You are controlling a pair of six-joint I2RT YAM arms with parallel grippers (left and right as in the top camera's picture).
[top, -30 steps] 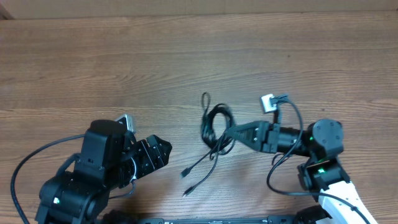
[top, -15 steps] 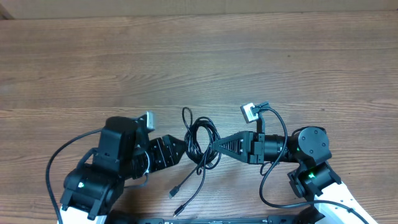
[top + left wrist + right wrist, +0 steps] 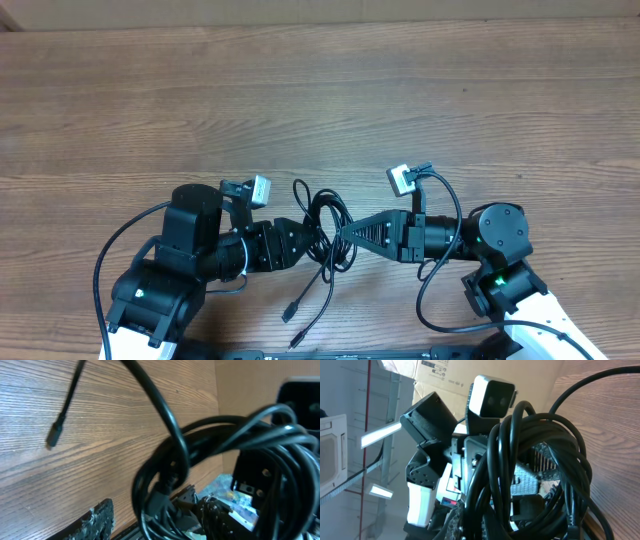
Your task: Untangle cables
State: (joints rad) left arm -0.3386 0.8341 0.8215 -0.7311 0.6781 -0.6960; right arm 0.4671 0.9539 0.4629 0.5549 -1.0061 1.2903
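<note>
Black cables [image 3: 325, 222] in a tangled coil

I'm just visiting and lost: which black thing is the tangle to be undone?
Above the wooden table, the left gripper and right gripper point at each other. Between them sit the cables: thin black loops with two plug ends trailing toward the robot, about as thick as the wires on the arms.
</note>
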